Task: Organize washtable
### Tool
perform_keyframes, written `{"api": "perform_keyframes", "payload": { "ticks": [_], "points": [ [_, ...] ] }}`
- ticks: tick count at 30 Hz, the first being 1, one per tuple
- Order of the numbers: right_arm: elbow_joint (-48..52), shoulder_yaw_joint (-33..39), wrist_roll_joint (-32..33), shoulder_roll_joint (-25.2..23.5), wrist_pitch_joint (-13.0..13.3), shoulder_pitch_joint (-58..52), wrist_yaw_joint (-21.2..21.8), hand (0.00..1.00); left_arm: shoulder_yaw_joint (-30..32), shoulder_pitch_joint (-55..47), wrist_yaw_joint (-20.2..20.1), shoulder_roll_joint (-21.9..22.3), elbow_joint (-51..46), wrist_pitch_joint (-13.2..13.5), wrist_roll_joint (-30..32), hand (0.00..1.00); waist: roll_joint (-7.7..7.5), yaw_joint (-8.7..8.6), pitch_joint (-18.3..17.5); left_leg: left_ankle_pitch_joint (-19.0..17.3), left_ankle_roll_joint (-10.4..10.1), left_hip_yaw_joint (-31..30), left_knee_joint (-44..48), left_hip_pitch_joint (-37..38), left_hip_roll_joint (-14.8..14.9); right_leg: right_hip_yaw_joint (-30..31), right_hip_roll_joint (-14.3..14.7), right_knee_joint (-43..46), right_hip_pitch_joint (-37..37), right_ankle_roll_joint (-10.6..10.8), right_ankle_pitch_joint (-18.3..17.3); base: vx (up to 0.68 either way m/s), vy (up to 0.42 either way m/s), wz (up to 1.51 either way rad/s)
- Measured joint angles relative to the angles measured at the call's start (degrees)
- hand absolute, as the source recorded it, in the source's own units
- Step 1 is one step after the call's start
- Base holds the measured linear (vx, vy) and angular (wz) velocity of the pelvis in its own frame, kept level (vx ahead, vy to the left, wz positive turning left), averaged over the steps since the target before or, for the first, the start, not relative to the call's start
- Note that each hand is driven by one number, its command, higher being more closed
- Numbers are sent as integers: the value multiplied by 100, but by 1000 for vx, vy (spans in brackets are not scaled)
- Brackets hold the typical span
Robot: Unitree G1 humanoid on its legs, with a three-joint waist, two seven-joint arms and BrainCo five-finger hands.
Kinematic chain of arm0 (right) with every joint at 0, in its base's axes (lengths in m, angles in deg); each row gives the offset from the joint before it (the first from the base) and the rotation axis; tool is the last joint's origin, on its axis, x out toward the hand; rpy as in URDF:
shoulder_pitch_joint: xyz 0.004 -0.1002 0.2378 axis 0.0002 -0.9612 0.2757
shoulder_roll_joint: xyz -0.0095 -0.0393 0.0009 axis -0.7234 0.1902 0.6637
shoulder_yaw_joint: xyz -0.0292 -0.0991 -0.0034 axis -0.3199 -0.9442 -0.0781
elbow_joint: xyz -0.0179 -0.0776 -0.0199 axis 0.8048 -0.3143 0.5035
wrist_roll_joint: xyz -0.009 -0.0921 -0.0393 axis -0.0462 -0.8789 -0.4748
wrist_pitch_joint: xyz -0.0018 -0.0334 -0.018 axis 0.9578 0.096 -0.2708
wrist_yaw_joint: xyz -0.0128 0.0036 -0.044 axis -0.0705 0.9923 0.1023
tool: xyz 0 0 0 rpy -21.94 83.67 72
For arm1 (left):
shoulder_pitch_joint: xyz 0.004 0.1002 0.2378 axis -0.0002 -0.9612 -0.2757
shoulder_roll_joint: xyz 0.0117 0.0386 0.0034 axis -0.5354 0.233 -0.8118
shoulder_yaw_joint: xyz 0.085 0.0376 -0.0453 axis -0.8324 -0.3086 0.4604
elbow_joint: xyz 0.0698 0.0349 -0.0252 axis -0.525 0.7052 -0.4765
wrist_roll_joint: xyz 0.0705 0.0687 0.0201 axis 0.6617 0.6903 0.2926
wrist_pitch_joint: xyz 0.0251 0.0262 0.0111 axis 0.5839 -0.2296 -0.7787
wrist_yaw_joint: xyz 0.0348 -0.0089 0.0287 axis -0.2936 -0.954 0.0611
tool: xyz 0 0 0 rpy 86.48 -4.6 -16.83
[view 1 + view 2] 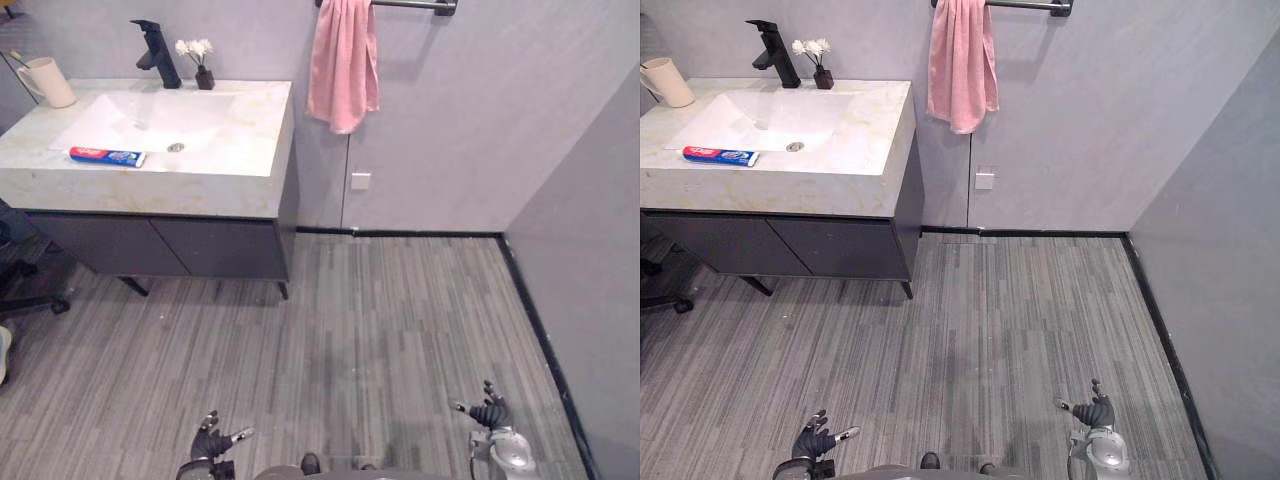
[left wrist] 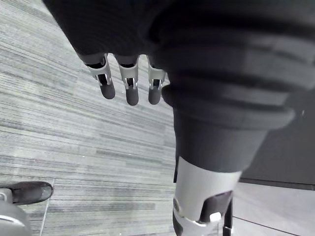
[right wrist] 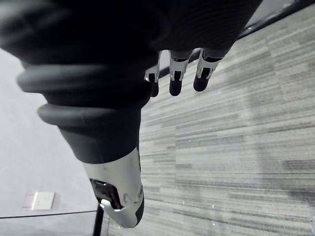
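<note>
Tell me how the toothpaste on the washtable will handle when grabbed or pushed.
The toothpaste is small and slim, so probably light. It lies flat on the washtable, so it should slide rather than roll or tip. It rests beside the basin; a push toward the wall might drop it in.

The left hand (image 1: 208,440) and right hand (image 1: 489,411) hang low, well apart, their fingers (image 2: 129,84) loosely extended and nearly straight.

Both head eyes share washtable (image 1: 240,150) and floor (image 1: 380,330) from above; wrist cameras face floor.
</note>
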Motion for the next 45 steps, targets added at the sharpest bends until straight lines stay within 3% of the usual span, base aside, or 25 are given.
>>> {"api": "perform_keyframes", "payload": {
  "ticks": [5, 8, 12, 17, 23, 26, 28, 30, 32, 34, 36, 37, 38, 39, 40, 42, 43, 44, 45],
  "points": [
    [26, -170, -90, 207, 4, 16, 139, 0, -4, -23, -27, -54, -272, 88, 51, 0, 71, -127, 30, -52, -77, -29, 33, 10, 9, -5, -7, 18, 23, 70, -44, 28, -41, 1],
    [36, -253, -94, 233, 5, -8, 157, 0, -20, -27, -34, -57, -369, 89, 410, 0, 73, -150, 36, -124, -163, -36, 134, -8, 23, 9, -7, 26, 35, 83, -58, -10, -39, -3],
    [25, -256, -75, 285, 2, -65, 206, 0, -38, -28, -25, -57, -534, 100, 452, 0, 136, -184, 63, -247, -7, -52, 168, -51, 44, 2, 22, 93, -25, 45, -156, -50, -30, 0],
    [8, -255, 134, 270, -7, -92, 204, 0, -66, -60, -9, -52, -537, 92, 450, 0, 144, -209, 61, -325, 12, 96, 250, -221, 57, 87, 21, 217, -302, 39, -236, -58, -4, -17],
    [-2, -235, 488, 151, -27, -52, 188, 0, -63, -135, 3, -26, -829, 52, 426, 0, 153, -145, 62, -754, 60, 490, 851, -662, 196, 467, 112, 319, -652, 56, -258, 5, 17, -35],
    [-8, -172, 647, 96, -43, 18, 112, 0, -63, -131, 5, -4, -1088, 46, 315, 0, 147, -136, 70, -1095, 113, 626, 1261, -939, 210, 575, 87, 1058, -1091, 222, -616, 87, 35, -28],
    [1, -121, 769, -20, -54, 135, 91, 0, -76, -108, 21, -8, -1185, 45, 142, 0, 139, -144, 217, -1413, 201, 664, 1440, -829, 198, 467, 56, 2805, -1852, 496, -818, 166, 59, -32],
    [3, -126, 862, -137, -102, 94, 90, 0, -140, -29, 43, -40, -1186, 37, 80, 0, 82, -168, 311, -1550, 228, 629, 1467, -560, 176, 200, -47, 3854, -2337, 425, -1005, 180, 31, 4],
    [4, -158, 882, -161, -146, 104, 89, 0, -252, -1, 101, -51, -1186, 35, 0, 0, 127, -200, 361, -1626, 192, 598, 1432, -300, 200, -74, -150, 3763, -2611, 332, -1103, 320, 15, 22],
    [9, -172, 884, -137, -149, 189, 82, 0, -256, 122, 121, -35, -1186, 35, -22, 0, 168, -304, 407, -1678, 108, 435, 1348, -87, 311, -288, -157, 3204, -2853, 299, -1057, 429, -31, 48],
    [27, -222, 881, -100, -149, 239, 72, 0, -262, 239, 134, -20, -1231, 40, -53, 0, 185, -311, 423, -1782, -113, 260, 1238, 133, 466, -426, -57, 2299, -3056, 239, -576, 482, -115, 52],
    [49, -258, 883, -100, -147, 201, 49, 0, -263, 215, 138, -33, -1312, 46, -69, 0, 74, -322, 396, -1898, -309, 134, 1230, 313, 471, -425, -118, 1979, -3075, 56, 68, 538, -163, 49],
    [62, -259, 884, -86, -147, 167, 30, 0, -262, 219, 137, -21, -1304, 46, -69, 0, 3, -345, 369, -1957, -400, 73, 1283, 384, 505, -462, -149, 2109, -3042, -80, 355, 664, -211, 50],
    [76, -258, 884, -49, -161, 183, -13, 0, -265, 208, 133, 60, -1320, 45, -70, 0, 187, -348, 356, -1974, -497, -20, 1696, 312, 740, -639, -59, 2296, -2989, -230, 116, 437, -160, 31],
    [171, -276, 884, -48, -158, 233, -13, 0, -263, 224, 132, 64, -1330, 48, -73, 0, 223, -340, 378, -1873, -645, -32, 2239, 67, 857, -667, 5, 2283, -2891, -289, -54, 553, -226, 16],
    [264, -489, 883, -14, -142, 366, -16, 0, -207, 192, 123, 201, -1338, 42, -164, 0, 360, -259, 535, -1003, -389, -89, 4696, -864, 1282, -719, 293, 1842, -2126, -481, -268, 603, -272, 2],
    [266, -555, 887, -29, -139, 367, -11, 0, -206, 178, 116, 232, -1340, 41, -248, 0, 366, -243, 574, -1053, -349, -86, 5339, -1058, 1428, -707, 378, 1678, -1819, -523, -295, 530, -216, -14],
    [274, -688, 915, -99, -122, 378, -19, 0, -211, 169, 116, 249, -1340, 41, -284, 0, 282, -152, 636, -1161, -246, -1, 6139, -1344, 1576, -603, 461, 1409, -1282, -606, -346, 516, -188, -28],
    [336, -741, 929, -149, -104, 391, -16, 0, -218, 170, 115, 266, -1359, 43, -345, 0, 197, -55, 672, -1231, -215, 61, 6374, -1580, 1579, -505, 465, 1227, -965, -649, -375, 578, -165, -45]
  ]
}}
